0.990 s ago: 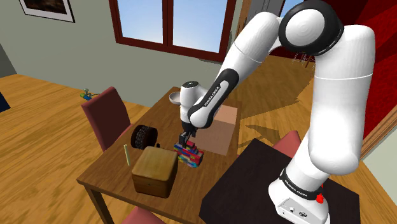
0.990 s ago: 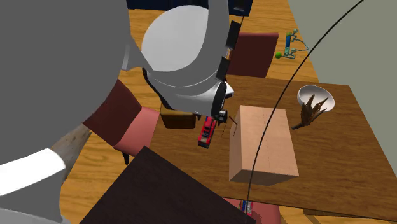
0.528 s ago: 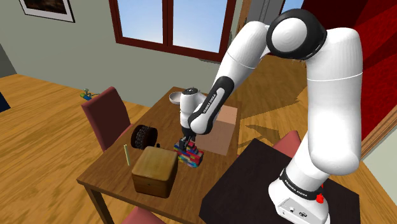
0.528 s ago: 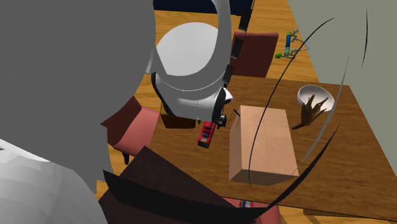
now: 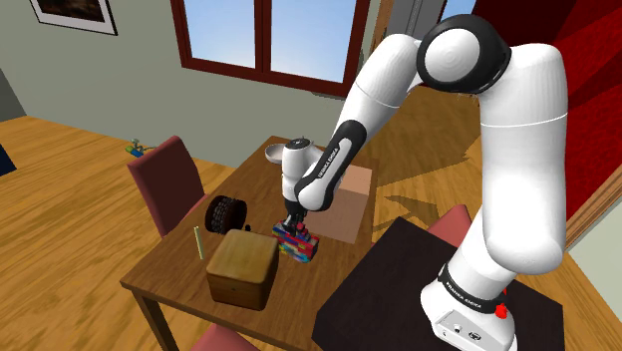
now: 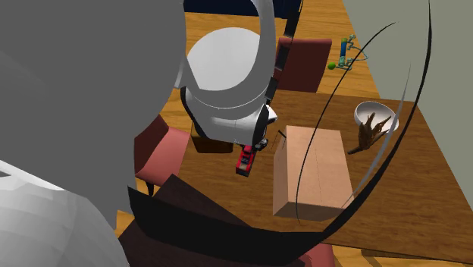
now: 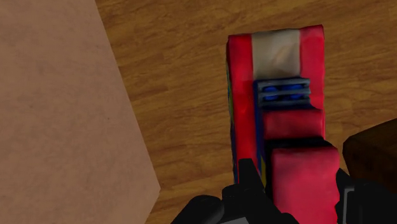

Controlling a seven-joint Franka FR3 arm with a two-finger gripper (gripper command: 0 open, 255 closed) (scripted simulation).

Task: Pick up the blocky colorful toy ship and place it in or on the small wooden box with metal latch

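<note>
Gripper is pinching the toy ship by its red end block. It's sitting on the table, just right of the wooden box in the shoulder view. Likely light, rigid, flat-sided.

Wood-grain table, matt cardboard box, smooth wooden box, matt red toy ship, glossy arm
</note>
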